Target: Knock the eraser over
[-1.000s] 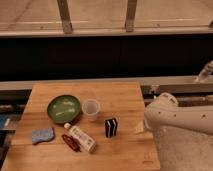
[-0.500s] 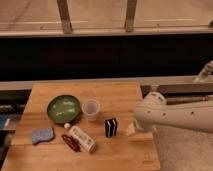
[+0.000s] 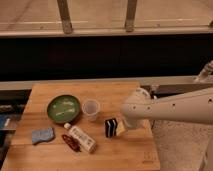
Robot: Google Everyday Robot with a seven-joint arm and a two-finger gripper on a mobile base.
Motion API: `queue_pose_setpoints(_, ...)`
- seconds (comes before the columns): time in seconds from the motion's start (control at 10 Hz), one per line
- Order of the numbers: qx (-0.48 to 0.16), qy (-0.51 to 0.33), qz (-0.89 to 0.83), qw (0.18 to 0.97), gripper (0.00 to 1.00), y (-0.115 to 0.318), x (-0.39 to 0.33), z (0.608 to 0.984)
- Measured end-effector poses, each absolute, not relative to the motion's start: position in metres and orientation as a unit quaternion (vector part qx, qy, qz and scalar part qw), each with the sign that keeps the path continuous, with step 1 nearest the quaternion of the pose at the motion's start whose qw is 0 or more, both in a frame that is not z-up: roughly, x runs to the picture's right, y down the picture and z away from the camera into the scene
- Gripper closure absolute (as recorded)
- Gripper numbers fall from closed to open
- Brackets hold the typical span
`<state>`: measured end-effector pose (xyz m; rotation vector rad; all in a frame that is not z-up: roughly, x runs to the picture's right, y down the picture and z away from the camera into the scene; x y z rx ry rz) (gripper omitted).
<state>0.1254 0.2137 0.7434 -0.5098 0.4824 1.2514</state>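
Observation:
The eraser (image 3: 110, 127) is a small black block with white stripes, standing upright on the wooden table (image 3: 50, 155) just right of the clear cup (image 3: 91, 109). My gripper (image 3: 121, 128) reaches in from the right on the white arm (image 3: 170, 107) and hovers above the table just to the eraser's right. Its tip is partly hidden behind the arm's end.
A green bowl (image 3: 63, 108) sits left of the cup. A white bottle (image 3: 82, 138) lies in front of it, with a red item (image 3: 70, 142) beside it and a blue sponge (image 3: 42, 135) at the left. The table's right edge is near the arm.
The arm has moved left across the table, bringing the gripper from the right edge toward the eraser. The eraser still stands.

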Motion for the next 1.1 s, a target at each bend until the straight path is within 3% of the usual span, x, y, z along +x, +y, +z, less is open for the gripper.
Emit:
queue_pose_setpoints(0.4, -0.235, 0.201, 0.566, 0.764, 0.2, 0.189, 0.098, 0.746)
queue_pose_setpoints(1.1, -0.144, 0.08, 0.62, 0.767, 0.2, 0.092, 0.134, 0.728)
